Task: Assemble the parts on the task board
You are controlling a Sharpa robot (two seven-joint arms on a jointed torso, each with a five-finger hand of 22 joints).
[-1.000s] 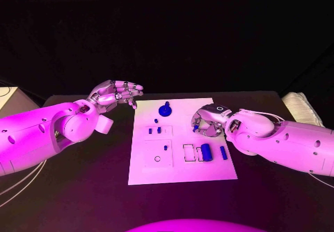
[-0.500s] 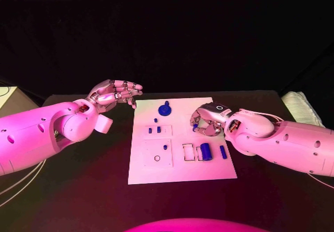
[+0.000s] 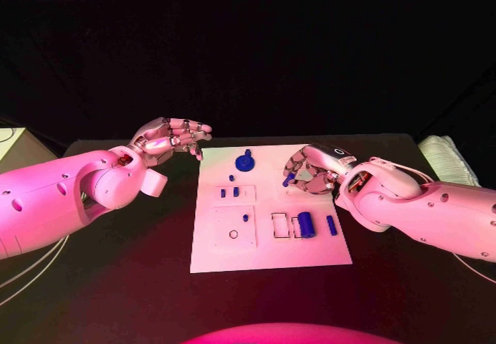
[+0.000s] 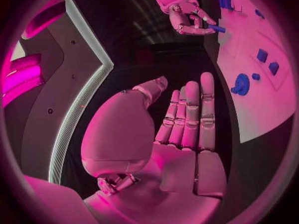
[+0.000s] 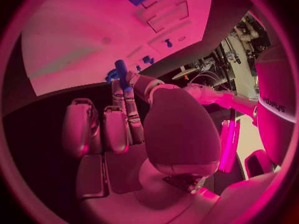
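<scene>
Above the white task board (image 3: 271, 208) on the black table (image 3: 124, 279), the right hand (image 3: 310, 172) pinches a small blue peg (image 3: 289, 179) between thumb and fingertips, lifted over the board's right side. The left hand (image 3: 170, 136) hovers off the board's far left corner, fingers loosely curled, holding nothing. No writing is legible on the board, where other blue parts (image 3: 305, 223) lie.

The head camera looks forward and down at the black table (image 3: 124, 287) from above the near edge, taking in the whole task board (image 3: 271, 251). Each wrist camera sits close behind its own hand, looking past the palm. Both wrist views catch the task board; the left one also catches the right hand (image 4: 187, 16).
</scene>
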